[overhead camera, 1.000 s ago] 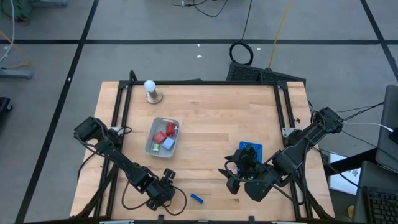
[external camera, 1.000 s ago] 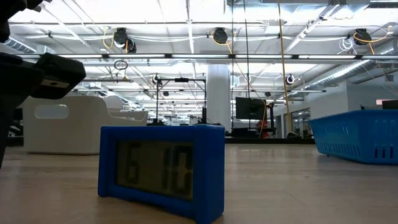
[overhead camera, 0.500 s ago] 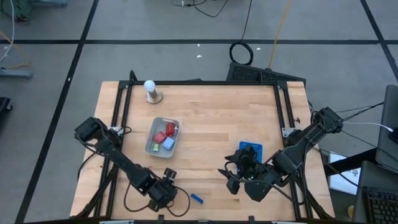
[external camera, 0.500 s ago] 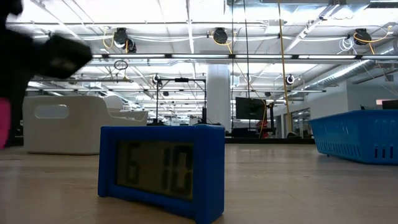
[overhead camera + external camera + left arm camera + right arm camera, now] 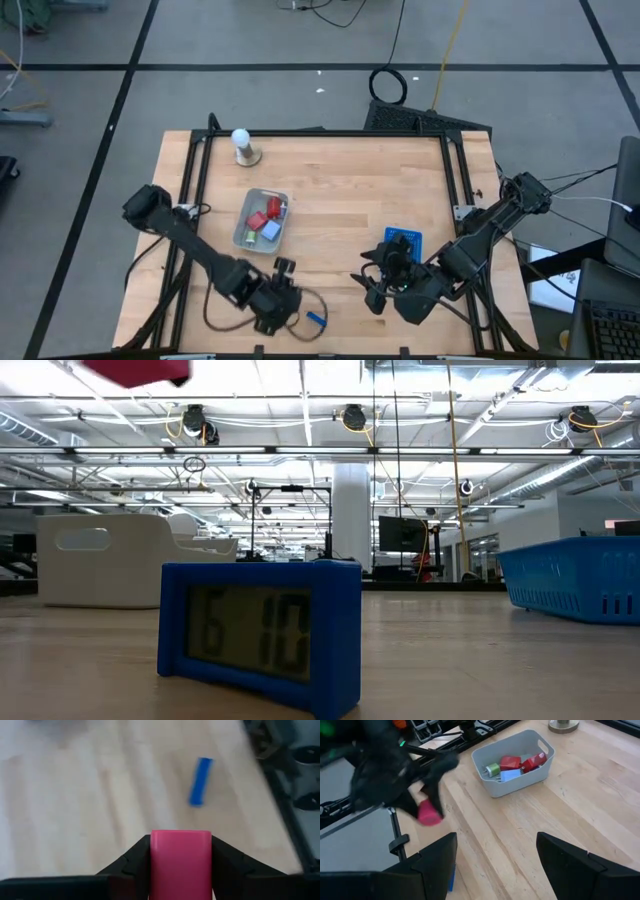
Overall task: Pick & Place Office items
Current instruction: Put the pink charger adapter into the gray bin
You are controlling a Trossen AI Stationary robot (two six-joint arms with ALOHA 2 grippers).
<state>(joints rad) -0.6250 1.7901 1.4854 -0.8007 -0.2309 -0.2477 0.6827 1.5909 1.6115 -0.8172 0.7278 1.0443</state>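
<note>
- Clearly the left gripper (image 5: 180, 870) pinches a pink block (image 5: 180, 862), blurred in right wrist view.
- Right gripper (image 5: 495, 865) spread, holding nothing.
- Blue item (image 5: 200, 788) blurred.

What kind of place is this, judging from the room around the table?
Probably a robotics lab or workshop in a large open hall. The wooden table stands on a grey floor marked with dark tape lines, cables run across that floor, and exposed ceiling lights and ducts hang above.
</note>
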